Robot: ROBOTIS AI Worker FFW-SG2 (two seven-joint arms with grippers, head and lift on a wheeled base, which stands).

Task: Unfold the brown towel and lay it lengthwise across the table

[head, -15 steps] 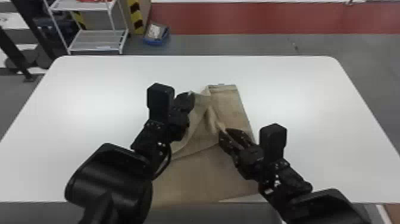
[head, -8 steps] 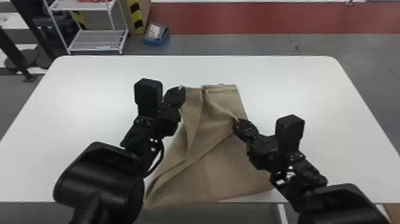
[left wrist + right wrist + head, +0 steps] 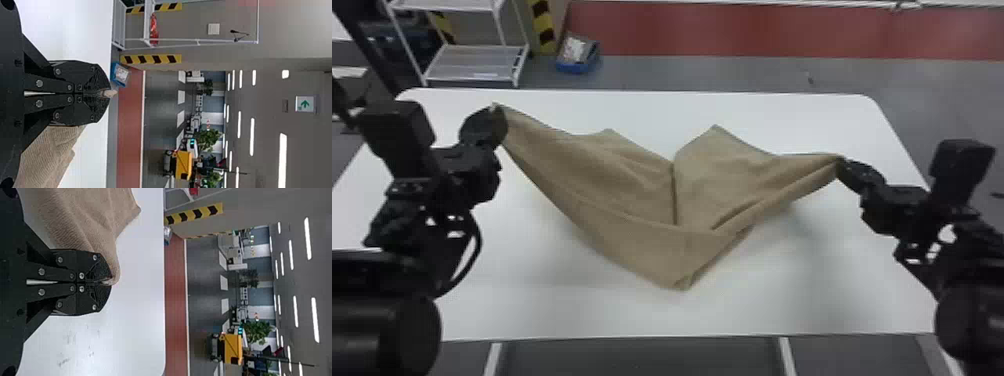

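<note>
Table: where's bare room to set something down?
Bare table: between the towel and the far edge, and between its near tip and the near edge. Crowded: the middle, under the towel, and both sides, where the left tool and right tool grip it.

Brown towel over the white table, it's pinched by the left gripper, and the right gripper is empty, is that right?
Not quite: the right gripper isn't empty. The right wrist view shows it shut on the brown towel, over the white table. The left gripper does pinch the towel.
</note>
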